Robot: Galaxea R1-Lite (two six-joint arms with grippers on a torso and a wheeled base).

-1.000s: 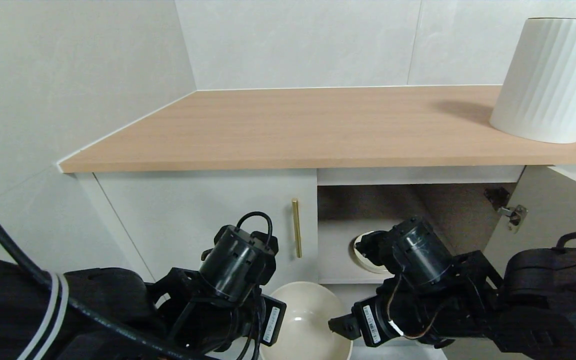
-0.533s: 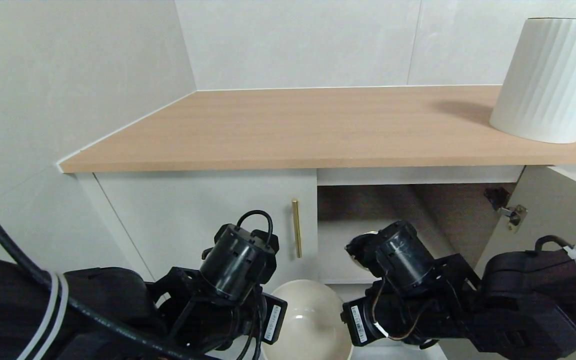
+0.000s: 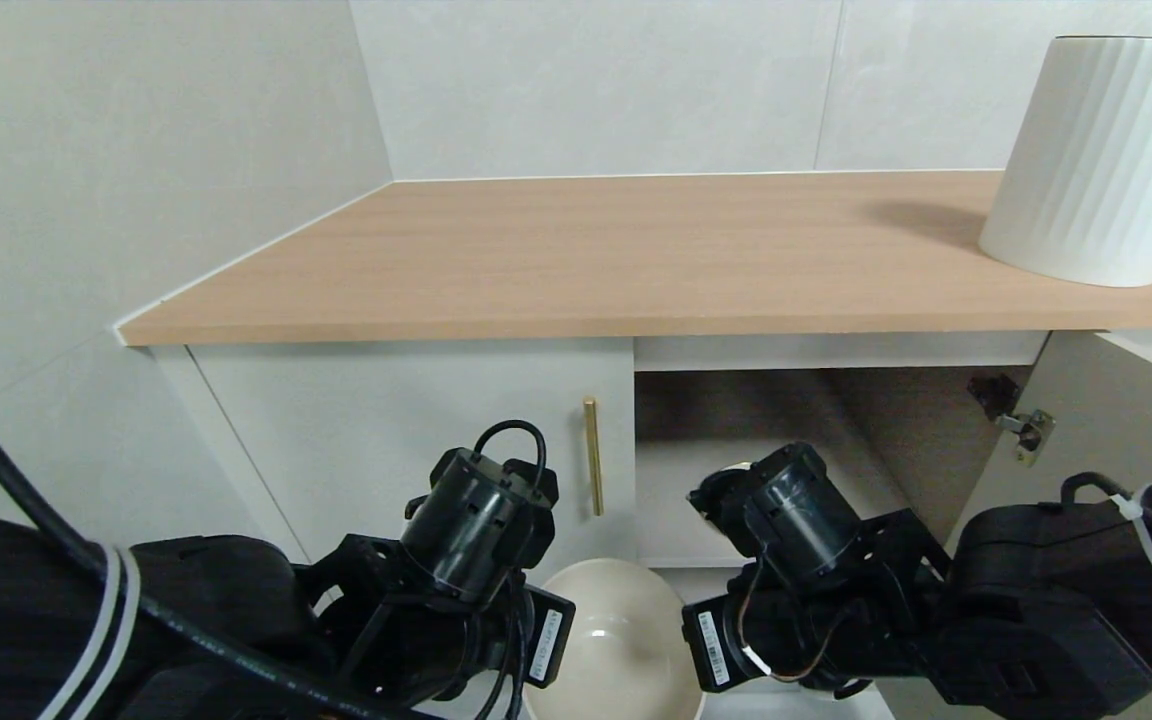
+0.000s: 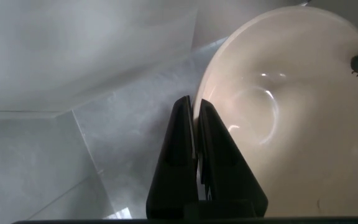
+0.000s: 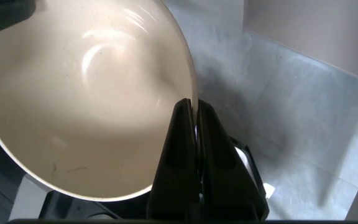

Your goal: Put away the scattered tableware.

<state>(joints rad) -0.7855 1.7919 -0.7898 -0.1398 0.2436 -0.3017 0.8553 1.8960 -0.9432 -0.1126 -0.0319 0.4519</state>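
A cream bowl [image 3: 611, 640] hangs low in front of the cabinet, between my two arms. The left wrist view has my left gripper [image 4: 196, 107] shut on the rim of the bowl [image 4: 291, 124], with the rim pinched between its dark fingers. On the opposite side, my right gripper [image 5: 195, 107] is shut on the rim of the bowl [image 5: 86, 106]. A sliver of a second pale dish [image 3: 729, 470] shows inside the open cabinet, mostly hidden behind my right wrist.
A wooden countertop [image 3: 636, 250] carries a white ribbed cylinder [image 3: 1096, 160] at the right. Below it, the left cabinet door with a gold handle [image 3: 591, 470] is closed. The right compartment [image 3: 796, 410] stands open, its door [image 3: 1096, 420] swung out to the right.
My right arm has moved left to the bowl's right rim, and now covers more of the dish in the cabinet. The left arm and the bowl have stayed put.
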